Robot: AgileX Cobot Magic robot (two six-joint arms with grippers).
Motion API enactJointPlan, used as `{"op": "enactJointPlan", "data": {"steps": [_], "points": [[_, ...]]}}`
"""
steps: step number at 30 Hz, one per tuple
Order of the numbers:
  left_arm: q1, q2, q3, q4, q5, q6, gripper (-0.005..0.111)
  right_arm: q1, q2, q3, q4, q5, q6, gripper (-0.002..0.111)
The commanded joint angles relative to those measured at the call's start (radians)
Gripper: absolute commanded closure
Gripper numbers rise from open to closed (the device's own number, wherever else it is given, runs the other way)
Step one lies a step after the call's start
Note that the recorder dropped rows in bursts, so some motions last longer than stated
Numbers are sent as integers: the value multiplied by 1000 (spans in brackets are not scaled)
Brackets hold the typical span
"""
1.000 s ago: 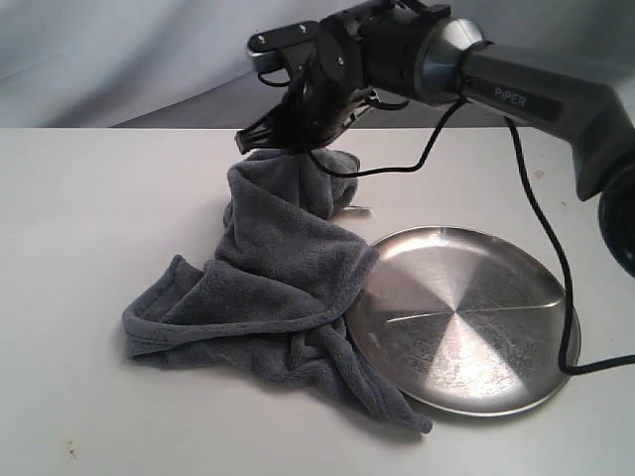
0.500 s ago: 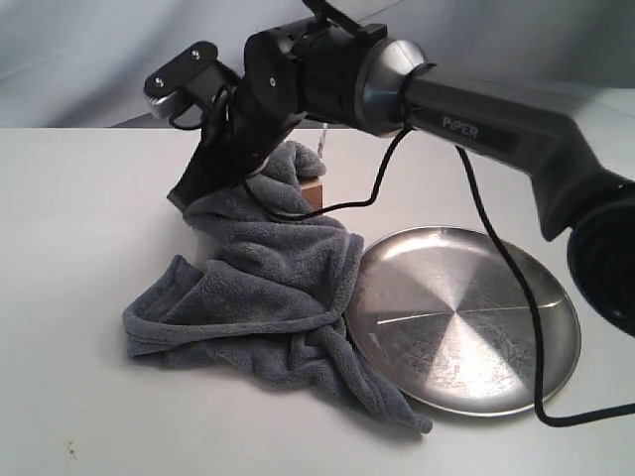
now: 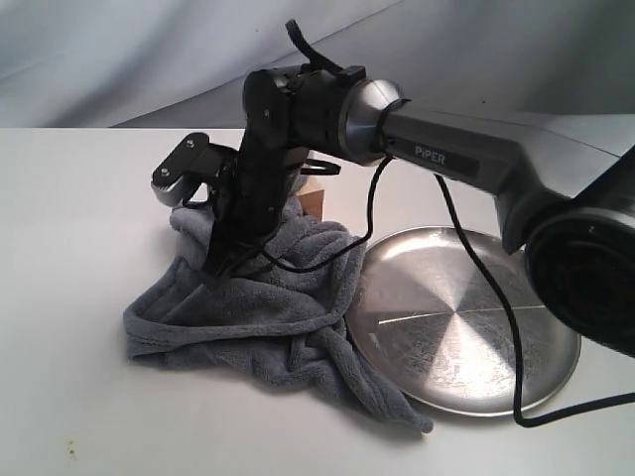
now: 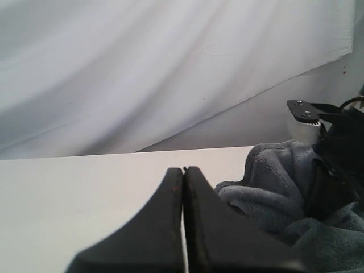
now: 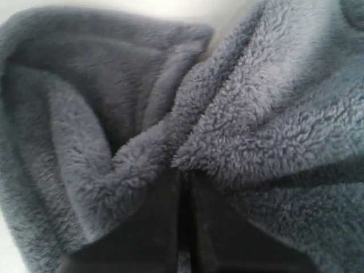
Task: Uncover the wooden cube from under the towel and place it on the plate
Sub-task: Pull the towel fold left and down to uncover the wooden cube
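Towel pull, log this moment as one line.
right gripper: shut on towel | cube: corner showing behind towel | plate: no cube yet | left gripper: shut, empty

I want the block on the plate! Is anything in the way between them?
Yes. The towel is bunched in front of the wooden cube, and its edge covers the rim of the plate on that side.

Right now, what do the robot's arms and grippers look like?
The right arm is dark grey with a silver collar, white "PiPER" lettering and a loose black cable. The right gripper and left gripper have black tapered fingers.
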Motion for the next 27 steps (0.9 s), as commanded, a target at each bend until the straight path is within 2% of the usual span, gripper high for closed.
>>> {"op": "enactJointPlan", "data": {"steps": [1, 4, 6, 9, 13, 15, 22, 24, 27], "points": [[2, -4, 4, -2, -11, -2, 107, 3, 16, -4, 62, 48, -65, 108], [2, -4, 4, -2, -11, -2, 107, 3, 18, -4, 56, 10, -23, 108], [2, -4, 4, -2, -11, -2, 107, 3, 15, -4, 56, -1, -23, 102], [2, -4, 4, -2, -11, -2, 107, 3, 1, -6, 56, -23, -25, 84], [2, -4, 4, -2, -11, -2, 107, 3, -24, -6, 86, -42, -50, 53], [2, -4, 4, -2, -11, -2, 107, 3, -35, -6, 100, -69, -52, 46], [2, -4, 4, -2, -11, -2, 107, -1, -106, -6, 84, -286, 2, 45], [2, -4, 4, -2, -11, -2, 107, -6, -117, -6, 16, -358, 107, 45], [2, -4, 4, -2, -11, -2, 107, -24, -122, -6, -165, -445, 381, 45]]}}
